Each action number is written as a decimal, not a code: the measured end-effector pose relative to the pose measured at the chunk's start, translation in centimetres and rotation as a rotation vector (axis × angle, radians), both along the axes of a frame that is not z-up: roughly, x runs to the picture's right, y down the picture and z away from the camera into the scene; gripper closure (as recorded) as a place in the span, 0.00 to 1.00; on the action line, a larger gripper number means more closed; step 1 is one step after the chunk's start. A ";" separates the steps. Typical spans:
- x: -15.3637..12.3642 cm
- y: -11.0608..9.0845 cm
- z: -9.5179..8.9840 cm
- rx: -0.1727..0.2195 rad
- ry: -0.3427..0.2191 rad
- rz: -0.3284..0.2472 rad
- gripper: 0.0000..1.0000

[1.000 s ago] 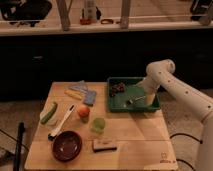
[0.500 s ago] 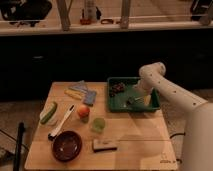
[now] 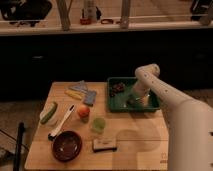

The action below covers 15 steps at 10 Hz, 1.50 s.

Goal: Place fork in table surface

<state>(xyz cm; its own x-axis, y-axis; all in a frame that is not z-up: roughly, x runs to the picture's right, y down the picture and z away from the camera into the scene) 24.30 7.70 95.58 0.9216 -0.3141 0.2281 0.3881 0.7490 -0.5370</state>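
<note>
The green tray [image 3: 116, 103] sits at the back right of the light wooden table surface [image 3: 135, 140]. My arm reaches in from the right, bends above the tray and points down into it. My gripper [image 3: 136, 99] is inside the tray, in its right half, at or just above the tray floor. I cannot make out the fork; it is hidden by the gripper or lost in the tray. A dark clump [image 3: 118, 88] lies in the tray's back left part.
On the table lie a green cucumber [image 3: 48, 113], a white-handled brush [image 3: 63, 121], an orange fruit [image 3: 83, 112], a green cup [image 3: 98, 124], a dark red bowl [image 3: 66, 145], a pale block [image 3: 104, 145] and blue and yellow sponges [image 3: 89, 96]. A small logo [image 3: 164, 159] marks the front right corner.
My arm's bend has shifted left over the tray. The gripper has stayed in the tray's right half, a little lower.
</note>
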 end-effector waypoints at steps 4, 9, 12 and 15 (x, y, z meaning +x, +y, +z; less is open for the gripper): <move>1.3 0.1 2.0 -0.030 0.018 0.028 0.26; 2.1 -0.4 2.2 -0.044 0.022 0.047 0.78; 2.1 -0.6 1.7 -0.048 0.021 0.047 1.00; 2.3 -0.1 2.0 -0.064 0.012 0.065 1.00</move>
